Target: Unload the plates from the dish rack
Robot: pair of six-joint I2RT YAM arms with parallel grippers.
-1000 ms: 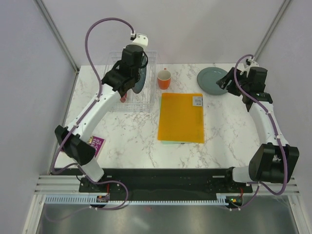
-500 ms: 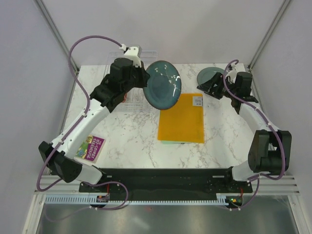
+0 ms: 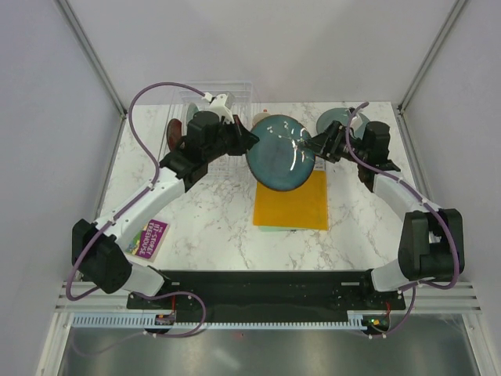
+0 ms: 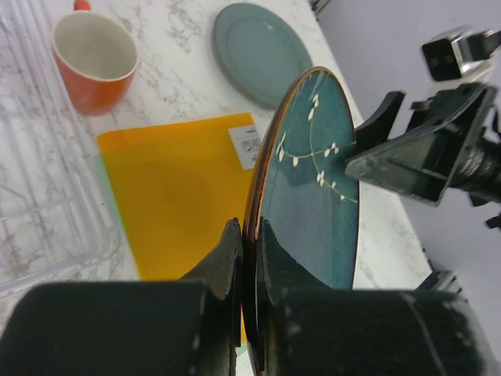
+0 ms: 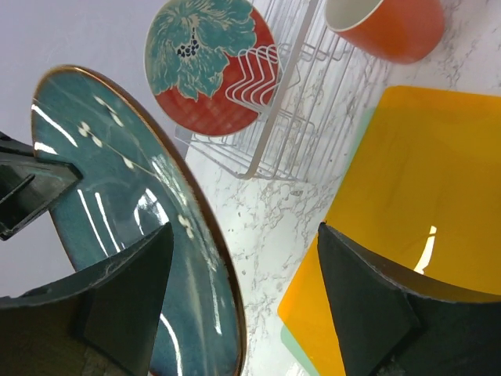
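Left gripper [image 3: 247, 141] is clamped on the rim of the dark teal plate [image 3: 280, 153]. In the left wrist view its two fingers [image 4: 227, 258] pinch the plate's edge with the jaws nearly together, and the plate [image 4: 313, 204] stands on edge between them. The plate is in the air near the centre of the top view, above the far end of the orange folder [image 3: 291, 200], clear of the bench [image 3: 211, 211].

Right gripper [image 3: 317, 146] is at the plate's opposite edge, jaws spread wide. In the right wrist view the plate's rim [image 5: 117, 180] runs into the gap between the fingers [image 5: 376, 290]. Cannot tell whether either finger touches it.

Pale grey-green plate [image 3: 333, 119] lies flat on the bench at upper right, partly hidden by the right arm.

Dish rack [image 3: 227, 88] sits at upper left of the bench. The red plate with teal pattern [image 5: 207, 66] stands upright in its slots.

Orange cup [image 4: 94, 59] stands upright on the bench between rack and pale plate.
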